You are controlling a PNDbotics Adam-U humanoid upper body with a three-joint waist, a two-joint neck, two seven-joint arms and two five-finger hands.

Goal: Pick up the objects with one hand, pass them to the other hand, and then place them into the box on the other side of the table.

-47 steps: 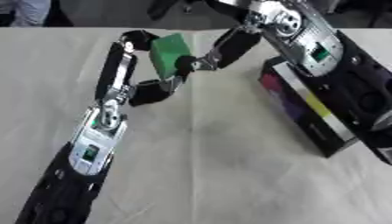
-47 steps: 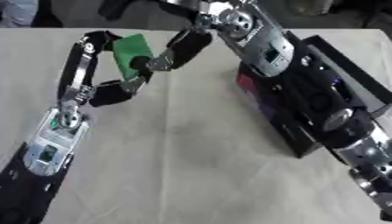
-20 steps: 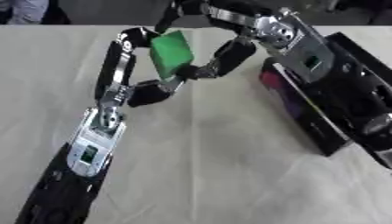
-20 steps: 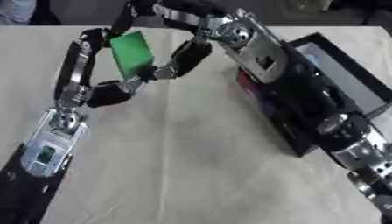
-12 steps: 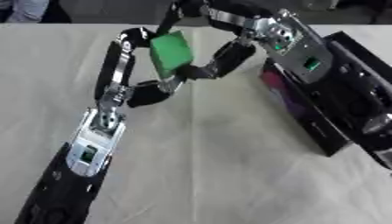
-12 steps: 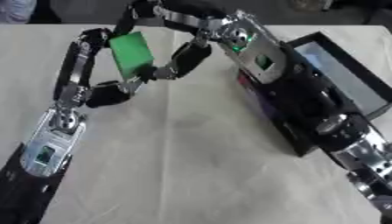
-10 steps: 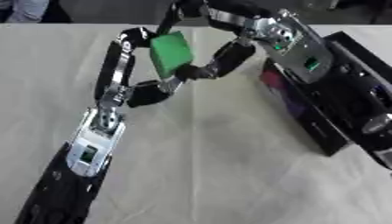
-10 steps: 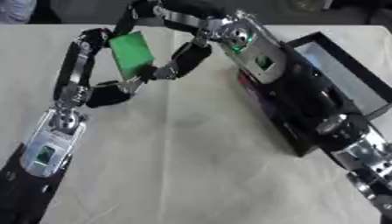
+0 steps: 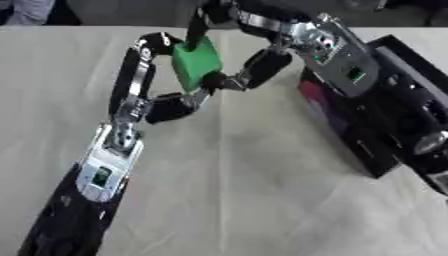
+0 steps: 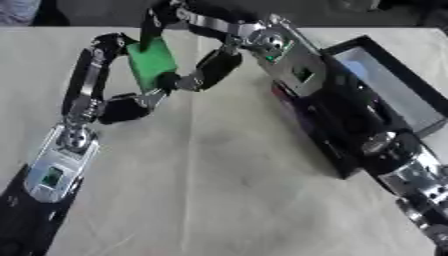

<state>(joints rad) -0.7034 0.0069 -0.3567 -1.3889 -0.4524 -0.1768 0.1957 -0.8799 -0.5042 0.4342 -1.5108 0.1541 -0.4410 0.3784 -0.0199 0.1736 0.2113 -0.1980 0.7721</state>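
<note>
The block (image 9: pixel 196 62) sits between both hands, and their fingers cover parts of its edges, so its full shape is unclear. The right hand (image 9: pixel 241 75) is blurred; which fingers touch the block cannot be told. The right arm hides most of the box (image 10: pixel 389 92) in the left eye view and its near wall in the right. The left forearm runs off the bottom edge.

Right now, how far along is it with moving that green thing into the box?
Picked up: the green block is off the table. In hand: the handover, with fingers of the left hand and the right hand both curled on it above the table. Left: the left hand's release and the drop into the black box on the right.
</note>
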